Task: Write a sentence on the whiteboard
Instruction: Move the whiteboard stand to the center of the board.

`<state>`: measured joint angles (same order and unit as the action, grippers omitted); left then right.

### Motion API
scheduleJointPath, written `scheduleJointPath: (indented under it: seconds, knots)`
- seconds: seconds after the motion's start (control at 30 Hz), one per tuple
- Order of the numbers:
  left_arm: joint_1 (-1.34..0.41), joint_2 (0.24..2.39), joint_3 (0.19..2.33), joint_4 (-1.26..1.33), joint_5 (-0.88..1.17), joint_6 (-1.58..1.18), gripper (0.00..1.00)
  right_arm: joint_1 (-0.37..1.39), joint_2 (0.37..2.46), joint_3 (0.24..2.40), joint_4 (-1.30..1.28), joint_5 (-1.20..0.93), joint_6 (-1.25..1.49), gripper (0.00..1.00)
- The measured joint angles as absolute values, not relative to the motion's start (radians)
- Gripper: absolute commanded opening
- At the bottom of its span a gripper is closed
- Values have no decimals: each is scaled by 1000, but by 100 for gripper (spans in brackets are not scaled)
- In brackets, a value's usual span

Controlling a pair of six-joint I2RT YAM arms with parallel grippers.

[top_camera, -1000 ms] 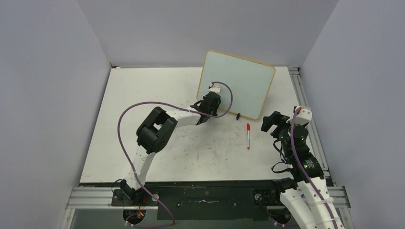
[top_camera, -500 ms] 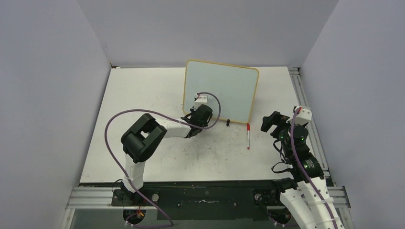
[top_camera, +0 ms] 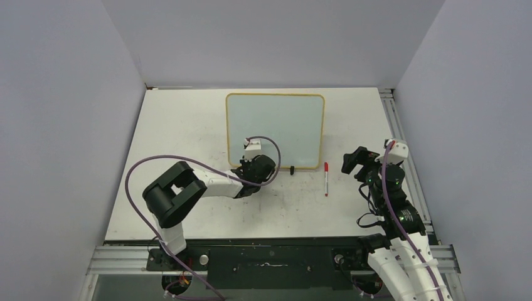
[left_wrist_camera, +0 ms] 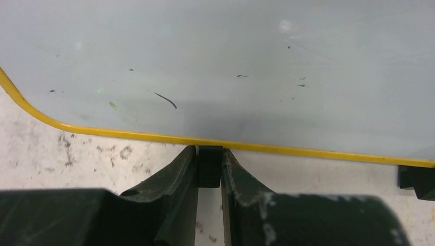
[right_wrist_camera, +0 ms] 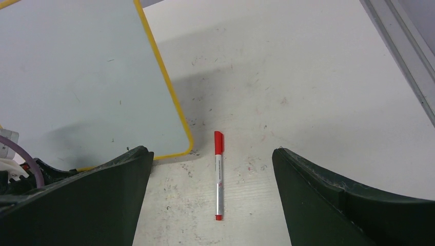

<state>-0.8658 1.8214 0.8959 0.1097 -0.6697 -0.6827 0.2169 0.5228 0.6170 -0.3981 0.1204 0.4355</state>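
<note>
Whiteboard (top_camera: 276, 122) is standing on its long lower edge near the middle of the table (top_camera: 188, 119), pale side facing the arm bases, yellow frame running all round. L gripper (left_wrist_camera: 210, 160) is sitting low at the board's bottom edge, twd its left end, w/ both fingers pressing in on a small black clip foot (left_wrist_camera: 210, 166). The gap is narrow and the foot is filling it, so the claw is pinching that foot, not the frame itself. In the L wrist view the foot is sitting right under the yellow rim, touching it, and the board's face is filling everything above the claw. A second black foot (left_wrist_camera: 416, 180) is showing at the far right of that view, under the same edge, no finger on it. Board face is carrying a few dark specks and one short dark stroke.

R gripper (top_camera: 355, 160) is hanging off to the board's right, apart from it, fingers spreading wide w/ nothing held btwn them. Red-capped marker (right_wrist_camera: 218, 174) is lying flat on the table just right of the board's near right corner, not touching it, cap end pointing away from the arm bases. In the R wrist view it's showing btwn the two open fingers, down on the table surface.
</note>
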Motion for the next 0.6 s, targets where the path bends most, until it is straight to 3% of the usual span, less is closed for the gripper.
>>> scheduleJointPath:
  seconds: [0.43, 0.6]
  knots:
    - [-994, 1725, 795, -11, -779, -881, 0, 217, 562, 601, -383, -3, 467, 90]
    - [-1018, 1703, 776, -36, -792, -931, 21, 217, 572, 578, -350, -74, 477, 90]
